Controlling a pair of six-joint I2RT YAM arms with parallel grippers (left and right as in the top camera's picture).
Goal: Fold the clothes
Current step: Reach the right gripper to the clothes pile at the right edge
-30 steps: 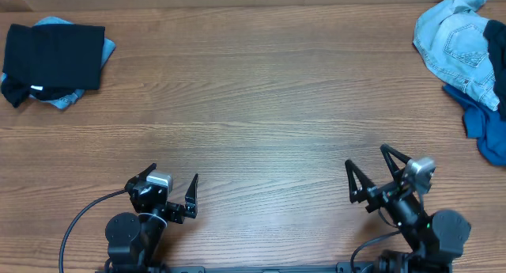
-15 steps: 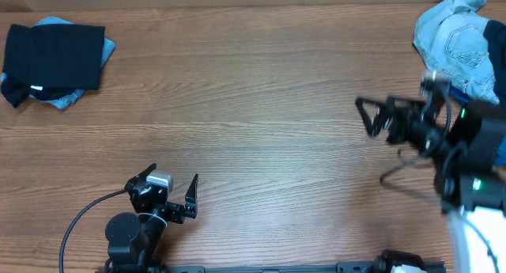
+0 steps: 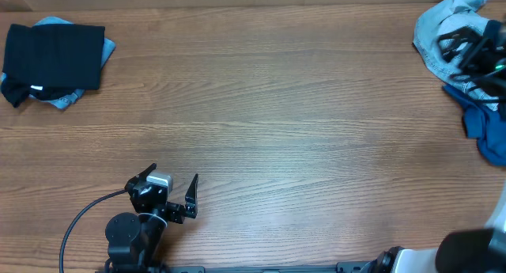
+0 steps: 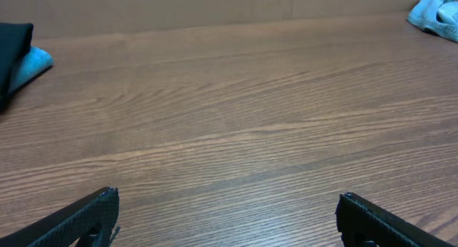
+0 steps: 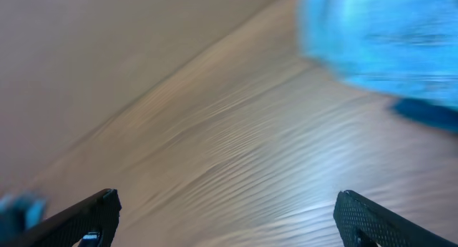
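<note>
Clothes [image 3: 427,28] heaped at the upper right edge, pale denim over blue, lie directly beneath the right gripper [image 3: 447,48], jaws spread wide and empty. The left gripper [image 3: 174,175], likewise spread and empty, sits at lower left, well apart. A dark folded stack [image 3: 54,55] sits at upper left.

The left arm [image 3: 126,233], lower left of the overhead frame, is matte black with a round base joint. A small silver-grey block [image 3: 160,180] sits behind the left gripper [image 3: 174,173], and a thin black cable [image 3: 79,218] curves off its side. The right gripper [image 3: 455,45], upper right, is a black blur. In the wrist frames the fingers [image 4: 79,218] are black, wedge-shaped and rough-edged.
</note>
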